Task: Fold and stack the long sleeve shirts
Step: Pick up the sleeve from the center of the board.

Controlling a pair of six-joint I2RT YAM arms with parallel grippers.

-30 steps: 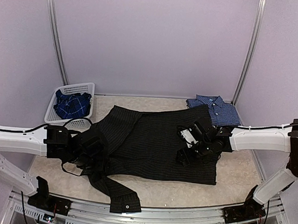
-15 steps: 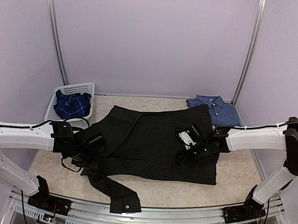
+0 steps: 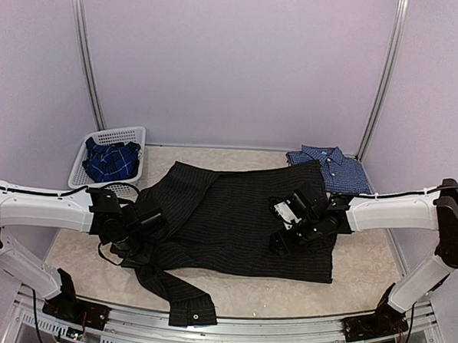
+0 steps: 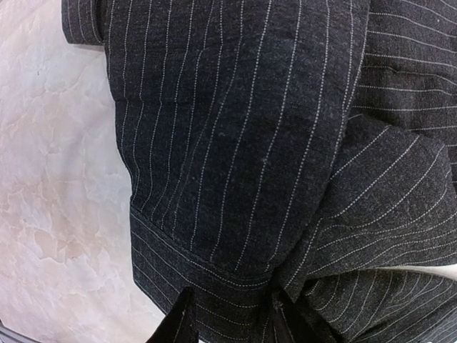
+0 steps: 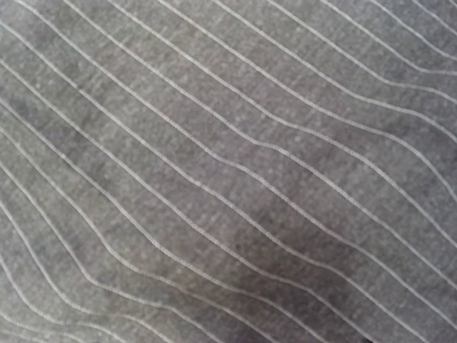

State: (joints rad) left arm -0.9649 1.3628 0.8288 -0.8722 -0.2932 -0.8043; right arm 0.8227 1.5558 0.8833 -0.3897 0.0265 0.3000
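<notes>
Three shirts show from above. The black pinstriped shirt [image 3: 242, 218] lies spread across the middle of the table [image 3: 361, 282], rumpled along its left side, with one sleeve [image 3: 178, 292] trailing toward the near edge. The blue-and-white checked shirt [image 3: 329, 167] sits folded at the far right corner, touching the black shirt's far right corner. The darker blue plaid shirt [image 3: 110, 160] is bunched inside the white basket [image 3: 131, 133] at the far left. The left gripper [image 4: 232, 325] is low over the black shirt's bunched left edge. In the wrist view its jaws stand narrow, one fingertip on either side of a stitched hem fold, with pale table to the left of the cloth. I cannot tell whether they actually pinch that fold. The right gripper [image 3: 285, 234] is down on the right half of the same shirt. Its wrist view is filled with pinstriped cloth at very close range and no fingers show, so I cannot tell how its jaws are set.
</notes>
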